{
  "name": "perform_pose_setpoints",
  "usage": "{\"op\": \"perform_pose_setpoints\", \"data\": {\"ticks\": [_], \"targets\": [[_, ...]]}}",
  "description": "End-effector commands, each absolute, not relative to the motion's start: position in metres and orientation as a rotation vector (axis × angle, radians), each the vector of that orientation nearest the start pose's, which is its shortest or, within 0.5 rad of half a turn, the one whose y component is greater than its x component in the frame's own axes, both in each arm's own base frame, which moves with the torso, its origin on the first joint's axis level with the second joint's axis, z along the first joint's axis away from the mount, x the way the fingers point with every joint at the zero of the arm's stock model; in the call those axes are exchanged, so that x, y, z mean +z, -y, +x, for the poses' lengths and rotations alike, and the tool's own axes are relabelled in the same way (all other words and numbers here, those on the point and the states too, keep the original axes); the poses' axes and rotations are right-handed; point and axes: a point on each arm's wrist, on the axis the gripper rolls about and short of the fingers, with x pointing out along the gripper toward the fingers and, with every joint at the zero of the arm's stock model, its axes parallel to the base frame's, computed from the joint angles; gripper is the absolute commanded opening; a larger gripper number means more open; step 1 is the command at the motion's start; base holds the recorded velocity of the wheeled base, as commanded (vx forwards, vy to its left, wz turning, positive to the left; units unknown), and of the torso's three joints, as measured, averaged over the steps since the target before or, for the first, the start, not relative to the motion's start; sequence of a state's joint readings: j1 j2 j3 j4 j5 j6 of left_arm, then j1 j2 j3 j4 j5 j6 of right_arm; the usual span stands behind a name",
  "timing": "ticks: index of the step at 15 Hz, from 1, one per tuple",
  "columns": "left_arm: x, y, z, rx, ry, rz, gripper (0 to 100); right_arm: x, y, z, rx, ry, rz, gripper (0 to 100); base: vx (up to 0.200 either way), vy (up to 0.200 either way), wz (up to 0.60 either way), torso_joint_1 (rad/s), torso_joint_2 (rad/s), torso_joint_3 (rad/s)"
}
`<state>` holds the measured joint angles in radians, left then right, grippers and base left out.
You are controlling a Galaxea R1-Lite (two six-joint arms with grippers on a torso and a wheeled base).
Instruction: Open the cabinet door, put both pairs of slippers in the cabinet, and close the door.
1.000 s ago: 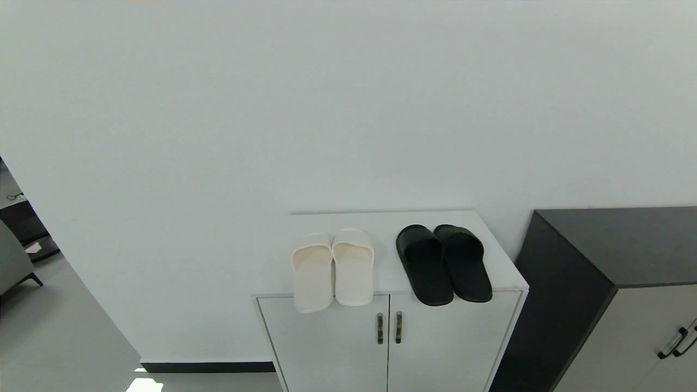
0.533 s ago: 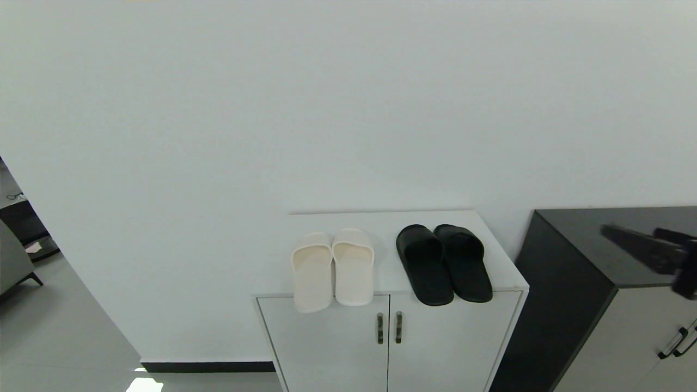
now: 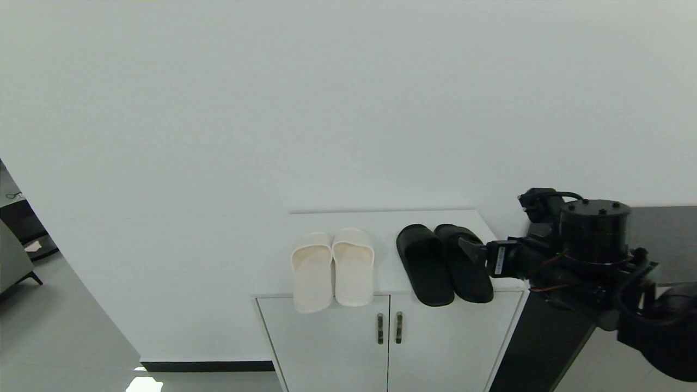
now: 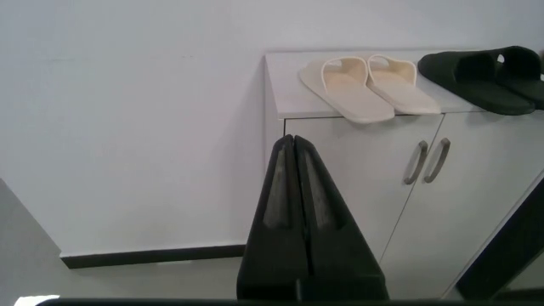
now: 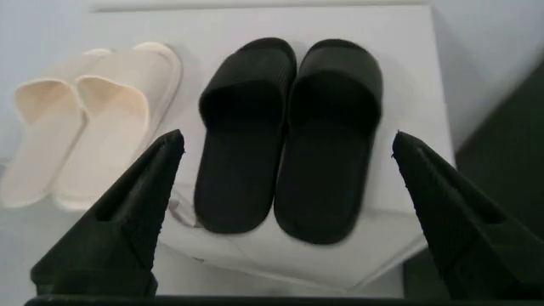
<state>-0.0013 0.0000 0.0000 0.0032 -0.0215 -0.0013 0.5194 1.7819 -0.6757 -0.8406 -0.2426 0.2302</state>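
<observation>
The right arm has swung in from the right edge of the head view. A second ago none of it showed; half a second ago it was a dark blur at the far right. Now the right hand [image 3: 469, 248] sits at the right-middle of the frame, just beside the outer black slipper's toe. In its wrist view the right hand's [image 5: 287, 140] fingers stand wide apart with nothing between them, framing the black slippers [image 3: 444, 264] below.

Nothing else has moved. The black pair and the white slippers [image 3: 333, 269] lie side by side on the cabinet top [image 3: 381, 218], lower centre of the frame, heels over the front edge. Both cabinet doors [image 3: 326, 348] are shut, the handles [image 3: 389, 328] untouched.

The left hand [image 4: 294, 144] hangs low and left of the cabinet, fingers pressed together, empty.

The approach appears aimed at a door handle rather than the black pair, so the door-opening step is just beginning.
</observation>
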Motion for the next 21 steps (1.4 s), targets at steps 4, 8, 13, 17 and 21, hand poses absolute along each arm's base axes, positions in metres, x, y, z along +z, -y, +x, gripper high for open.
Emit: {"op": "perform_pose_setpoints", "data": {"ticks": [4, 8, 13, 17, 21], "targets": [[0.075, 0.0, -0.023, -0.023, -0.003, -0.002, 0, 0.088, -0.179, 0.321, 0.208, -0.333, 0.061, 100, 0.0, 0.0, 0.0, 0.0, 0.0, 0.0], [0.075, 0.0, -0.023, -0.025, -0.003, -0.002, 0, 0.073, -0.186, 0.332, 0.194, -0.351, 0.049, 100, 0.0, 0.0, 0.0, 0.0, 0.0, 0.0], [0.075, 0.0, -0.023, -0.025, -0.003, -0.002, 0, 0.054, -0.199, 0.358, 0.19, -0.347, 0.052, 100, 0.0, 0.0, 0.0, 0.0, 0.0, 0.0], [0.075, 0.0, -0.023, -0.025, -0.003, -0.002, 0, 0.046, -0.198, 0.377, 0.165, -0.34, 0.055, 100, 0.0, 0.0, 0.0, 0.0, 0.0, 0.0], [0.075, 0.0, -0.023, -0.025, -0.003, -0.003, 0, 0.046, -0.195, 0.394, 0.142, -0.335, 0.059, 100, 0.0, 0.0, 0.0, 0.0, 0.0, 0.0]]}}
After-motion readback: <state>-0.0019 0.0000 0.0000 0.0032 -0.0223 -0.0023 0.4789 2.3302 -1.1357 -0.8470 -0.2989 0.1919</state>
